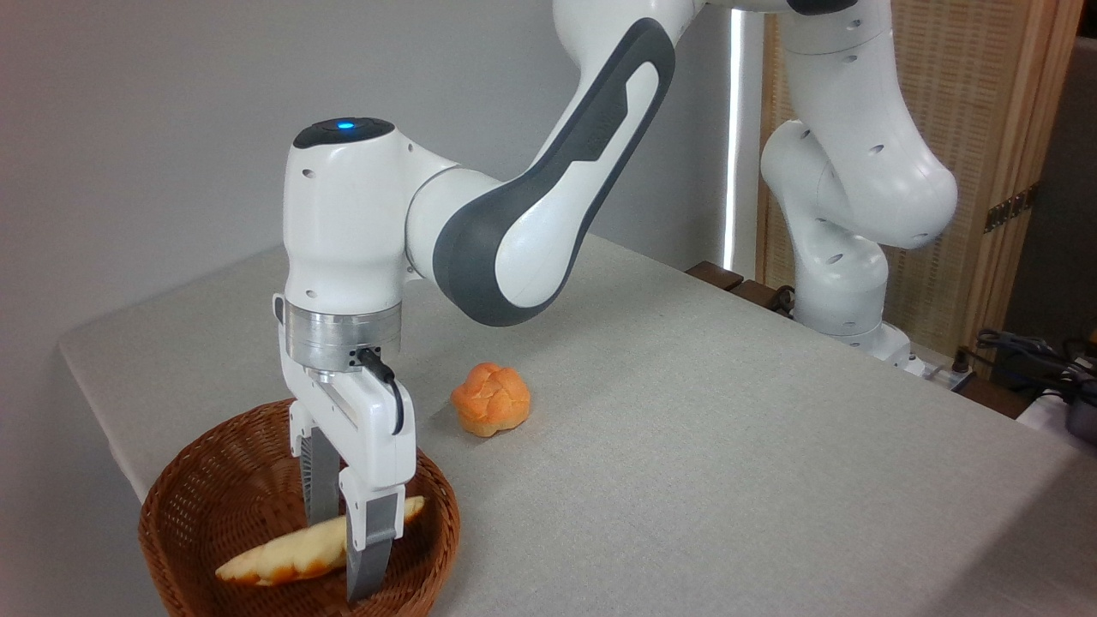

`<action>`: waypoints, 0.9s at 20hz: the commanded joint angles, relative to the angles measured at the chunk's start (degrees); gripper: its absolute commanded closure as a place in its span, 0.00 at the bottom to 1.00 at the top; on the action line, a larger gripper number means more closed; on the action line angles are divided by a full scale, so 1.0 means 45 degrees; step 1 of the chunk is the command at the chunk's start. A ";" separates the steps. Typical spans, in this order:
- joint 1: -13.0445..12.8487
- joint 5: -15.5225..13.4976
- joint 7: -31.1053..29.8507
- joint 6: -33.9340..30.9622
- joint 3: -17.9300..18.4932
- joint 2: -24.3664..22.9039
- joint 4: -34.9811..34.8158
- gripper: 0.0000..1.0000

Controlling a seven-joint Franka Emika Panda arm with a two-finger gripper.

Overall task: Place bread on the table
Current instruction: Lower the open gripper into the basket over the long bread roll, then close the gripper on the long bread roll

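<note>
Grey plain wall at the back, and on the far right a wooden screen w/ woven panel and some dark cables near the robot base. The table (pixel 728 411) has a light grey-beige cloth, fine texture, and it fills most of the view. No brand or label is readable; there is faint raised lettering on the dark grey part of the arm, too small to read, and a blue light on top of the wrist joint.

At near left a brown wicker basket (pixel 184 497) stands on the table corner. The bread (pixel 283 557), long and pale yellow w/ toasted edges, lies inside it, tilted, right end higher.

The gripper (pixel 343 548) points down into the basket, fingers (pixel 374 536) spread on both sides of the bread's middle; whether they touch it I cannot tell.

A small orange bun (pixel 490 398) sits on the cloth, just right of the basket and farther.
</note>
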 commanded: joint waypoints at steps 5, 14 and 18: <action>-0.0040 0.0298 0.0137 0.0125 -0.0006 0.0125 0.0083 0.46; -0.0040 0.0298 0.0137 0.0144 -0.0220 0.0125 0.0083 0.75; -0.0040 0.0298 0.0195 0.0144 -0.0221 0.0125 0.0083 0.71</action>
